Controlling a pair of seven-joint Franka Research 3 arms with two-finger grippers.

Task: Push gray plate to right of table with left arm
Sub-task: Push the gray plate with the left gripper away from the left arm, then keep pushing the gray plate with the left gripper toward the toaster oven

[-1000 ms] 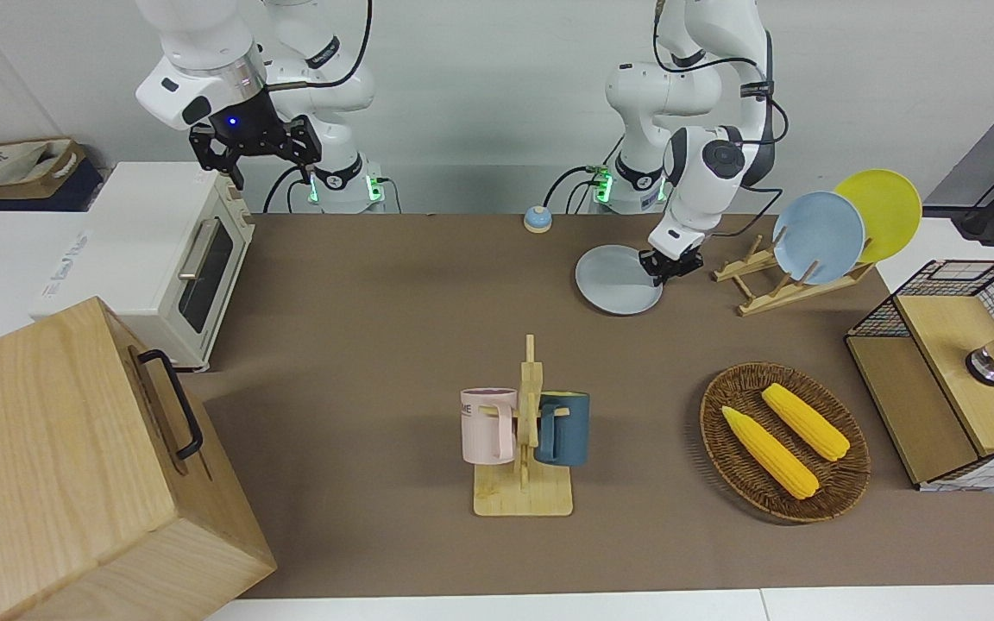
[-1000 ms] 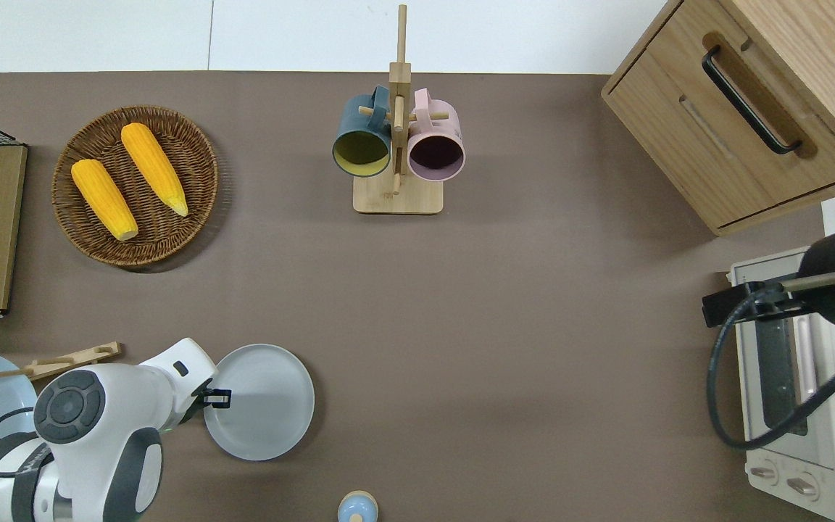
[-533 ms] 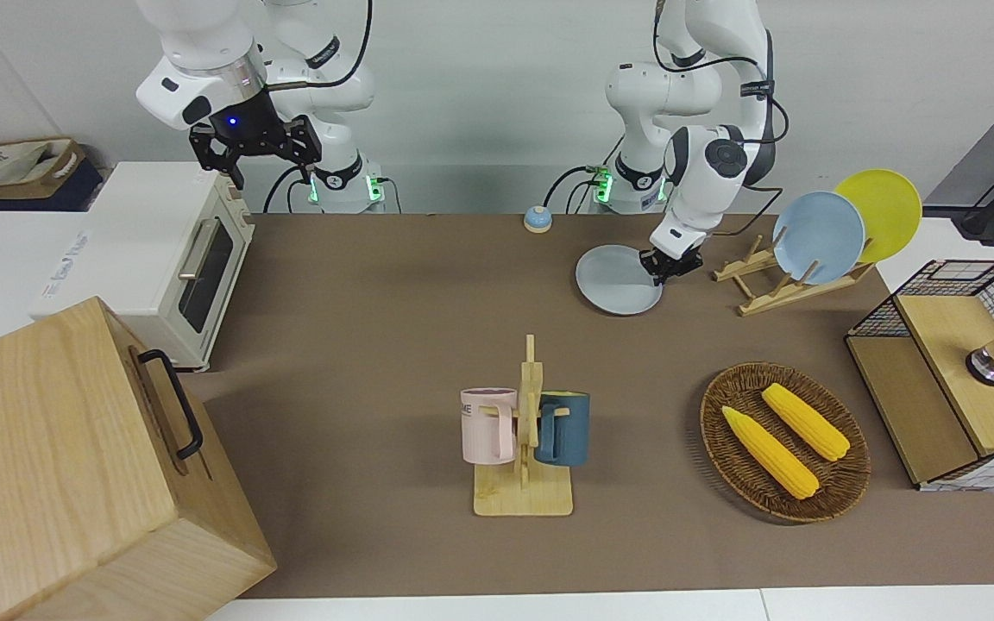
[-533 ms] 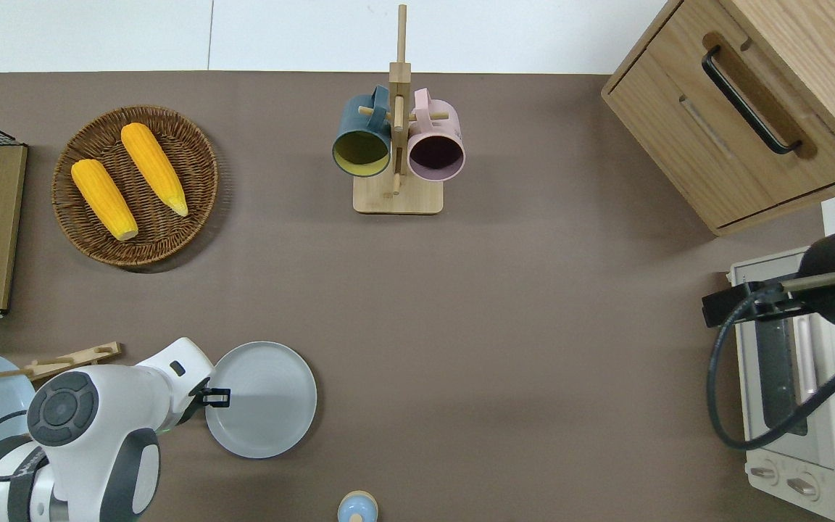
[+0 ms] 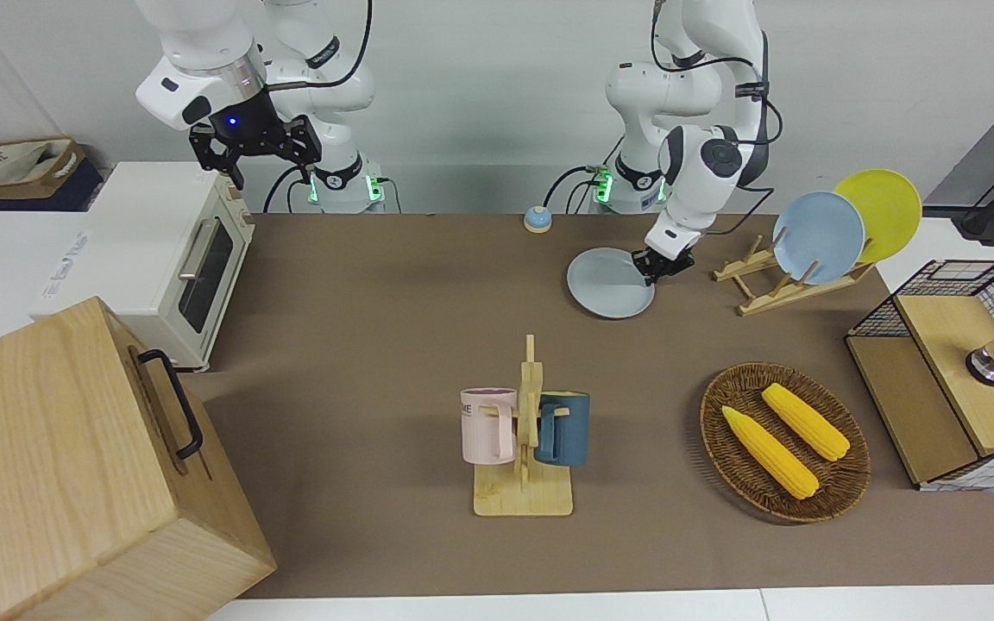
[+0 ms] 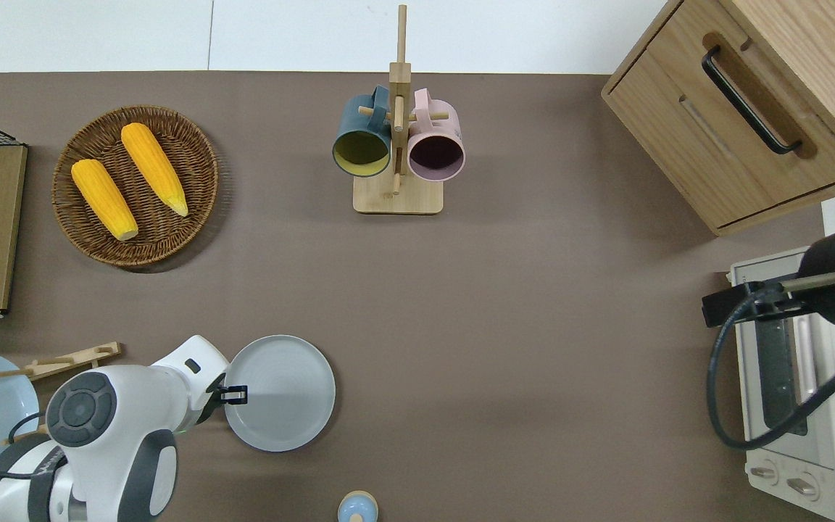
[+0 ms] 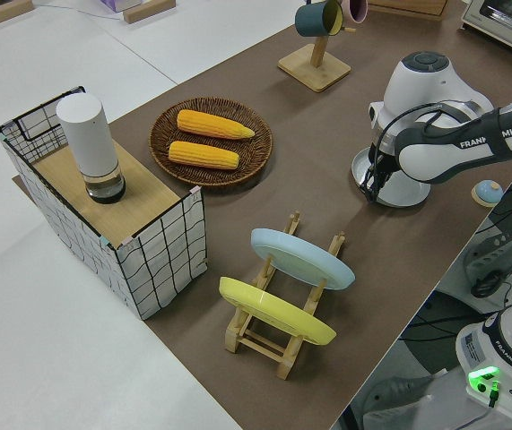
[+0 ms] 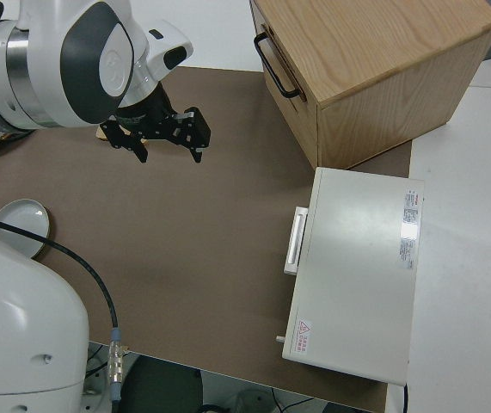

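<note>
Presently the left gripper [image 6: 233,394], fingers shut, touches the gray plate [image 6: 283,395] on the matte brown table [image 6: 504,341]; right arm parked, its fingers [image 8: 198,144] spread.

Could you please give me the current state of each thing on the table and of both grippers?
gray plate: flat on the table, left gripper at its rim
left gripper: low, against the plate's edge
right gripper: parked, open
blue plate, yellow plate: upright in the rack
mugs: hung on the stand
corn: in the basket

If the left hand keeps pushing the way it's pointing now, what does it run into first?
The left hand is already at the gray plate's rim. Toward the right arm's end, the table looks free up to the toaster oven, though depth is uncertain.
</note>
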